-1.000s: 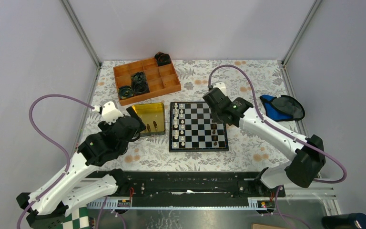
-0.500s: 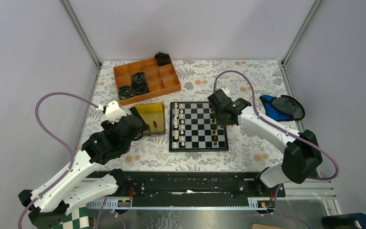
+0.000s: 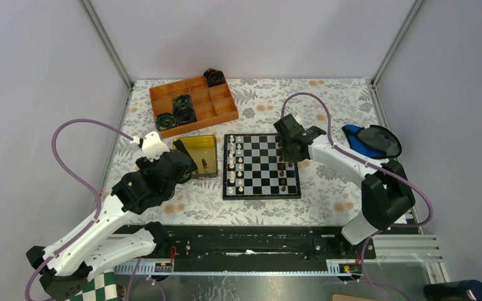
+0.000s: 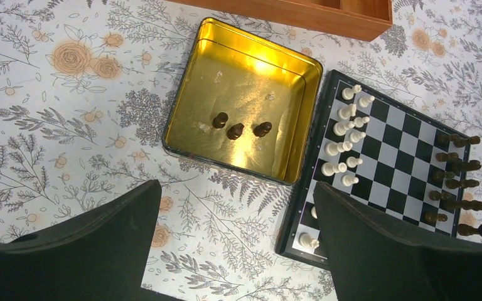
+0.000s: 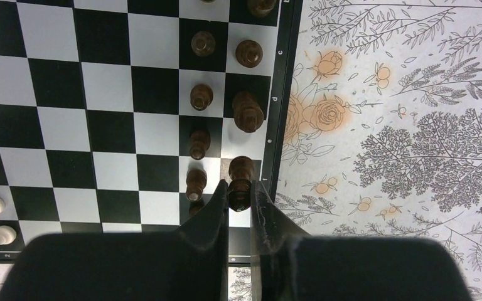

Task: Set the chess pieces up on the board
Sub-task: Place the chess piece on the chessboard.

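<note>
My right gripper (image 5: 240,188) is pinched nearly shut on a dark piece (image 5: 241,175) at the board (image 5: 56,81) 3 o'clock edge, mid-placement; next, I judge, seat it squarely and let go, while my left gripper (image 4: 235,195) gapes empty above the tin (image 4: 292,147).

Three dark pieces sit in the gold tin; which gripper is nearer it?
Left. The left gripper hovers open by the gold tin; the right gripper is across the board, shut on a dark piece.
</note>
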